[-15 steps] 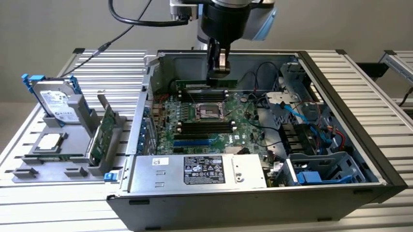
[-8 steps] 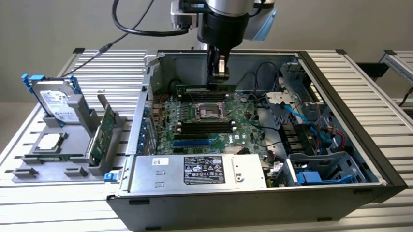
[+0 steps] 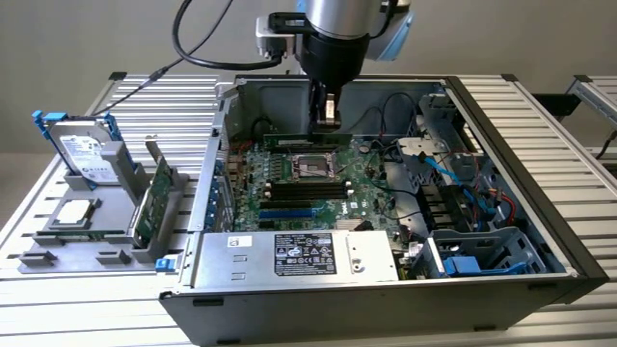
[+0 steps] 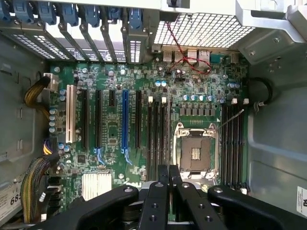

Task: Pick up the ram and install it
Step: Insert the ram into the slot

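The ram (image 3: 297, 138), a thin green stick with black chips, is on edge above the motherboard inside the open computer case (image 3: 366, 318). My gripper (image 3: 329, 124) hangs down into the case with its fingertips at the ram. Whether they touch it I cannot tell. In the wrist view the gripper (image 4: 169, 173) shows its black fingers above the motherboard by the CPU socket (image 4: 195, 153). The far slots (image 4: 232, 143) lie beside the socket.
Empty black memory slots (image 3: 303, 190) lie in front of the socket. A power supply (image 3: 299, 253) and a drive cage (image 3: 482, 253) fill the case front. Outside, at the exterior view's left, a grey holder (image 3: 58, 253) carries a hard drive (image 3: 82, 152), an expansion card (image 3: 154, 195) and a processor (image 3: 75, 212).
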Tool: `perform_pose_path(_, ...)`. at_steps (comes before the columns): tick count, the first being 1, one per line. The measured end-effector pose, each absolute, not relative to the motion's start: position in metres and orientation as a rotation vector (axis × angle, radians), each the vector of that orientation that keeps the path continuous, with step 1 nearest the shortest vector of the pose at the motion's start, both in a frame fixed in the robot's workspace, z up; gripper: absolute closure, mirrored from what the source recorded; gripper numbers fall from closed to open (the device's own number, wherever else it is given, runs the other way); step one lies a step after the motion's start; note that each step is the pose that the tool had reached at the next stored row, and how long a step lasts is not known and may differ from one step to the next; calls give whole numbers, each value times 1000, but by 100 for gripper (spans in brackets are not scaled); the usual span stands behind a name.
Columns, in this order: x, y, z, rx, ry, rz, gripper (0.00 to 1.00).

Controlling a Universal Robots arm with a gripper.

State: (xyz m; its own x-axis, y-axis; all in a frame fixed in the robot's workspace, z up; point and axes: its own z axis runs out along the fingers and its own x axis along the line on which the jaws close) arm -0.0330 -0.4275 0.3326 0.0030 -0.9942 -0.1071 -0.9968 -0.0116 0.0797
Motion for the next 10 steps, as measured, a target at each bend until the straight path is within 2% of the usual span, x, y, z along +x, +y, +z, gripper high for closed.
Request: perform_pose_path(10,-32,-428,315,-2212,2196,210,87)
